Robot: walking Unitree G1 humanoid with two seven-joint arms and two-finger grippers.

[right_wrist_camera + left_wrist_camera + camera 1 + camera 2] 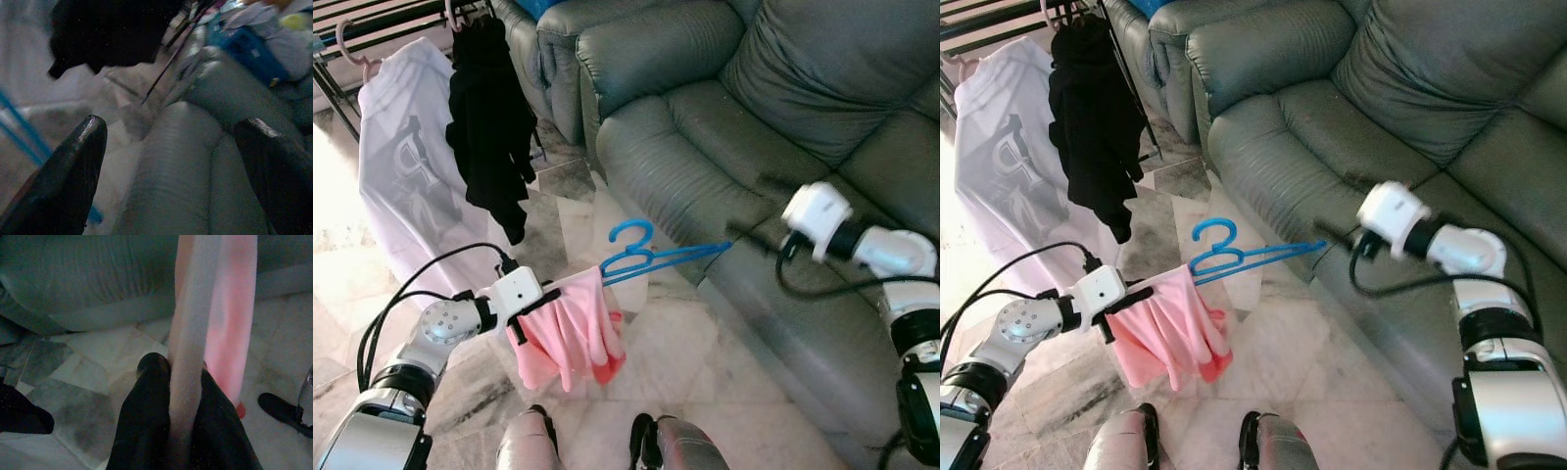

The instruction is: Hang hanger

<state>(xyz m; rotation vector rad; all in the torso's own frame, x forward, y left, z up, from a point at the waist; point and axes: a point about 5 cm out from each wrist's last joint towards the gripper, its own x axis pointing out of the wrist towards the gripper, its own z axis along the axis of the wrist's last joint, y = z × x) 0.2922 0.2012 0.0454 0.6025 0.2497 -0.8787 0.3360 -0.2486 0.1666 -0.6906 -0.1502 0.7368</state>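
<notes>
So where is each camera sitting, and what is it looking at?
Left eye view: on the head, looking down at the left gripper holding the pink cloth on the blue hanger; both arms show.
Right eye view: same head, same scene, with the sofa and the right gripper.
Left wrist view: on the left wrist, looking along black fingers shut on the cloth.
Right wrist view: on the right wrist, looking between open fingers at the sofa.
Both eyes share the black garment.

A pale marble floor with grey veining carried a grey leather sofa at two o'clock and a drying rack's legs at ten o'clock.
</notes>
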